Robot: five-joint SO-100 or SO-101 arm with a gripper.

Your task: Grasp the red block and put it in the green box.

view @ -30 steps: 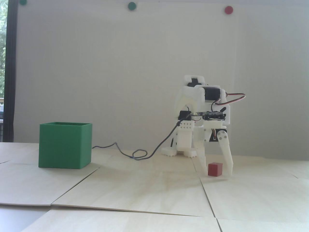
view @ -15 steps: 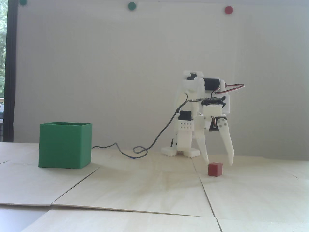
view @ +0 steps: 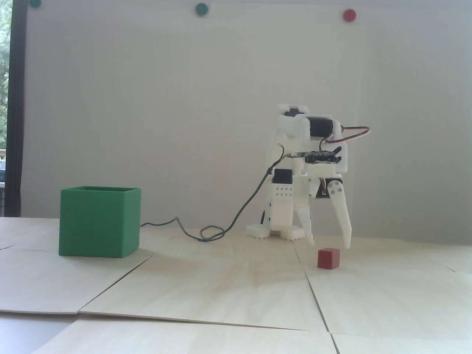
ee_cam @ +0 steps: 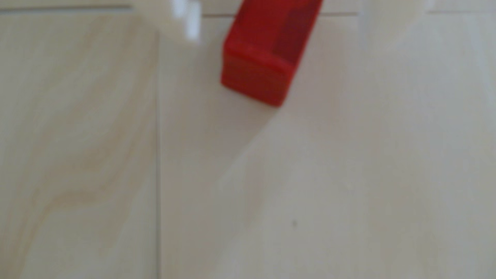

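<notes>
The red block (view: 328, 258) lies on the pale wooden table, right of centre in the fixed view. The white gripper (view: 329, 244) hangs open just above it, pointing down, one fingertip off each upper side of the block and neither touching it. The wrist view is blurred. It shows the red block (ee_cam: 261, 53) running in from the top edge, with a white fingertip (ee_cam: 191, 21) to its left and a faint pale shape to its right. The green box (view: 99, 221) stands far to the left in the fixed view, open at the top. Its inside is hidden.
A black cable (view: 212, 233) loops over the table between the box and the arm's base (view: 274, 231). Seams (view: 317, 298) run between the wooden boards. On the white back wall are two green dots (view: 201, 9) and a red dot (view: 349, 15).
The gripper straddled the block with its tips down by the table; it has risen, open, until the tips are above the block. The block has stayed put.
</notes>
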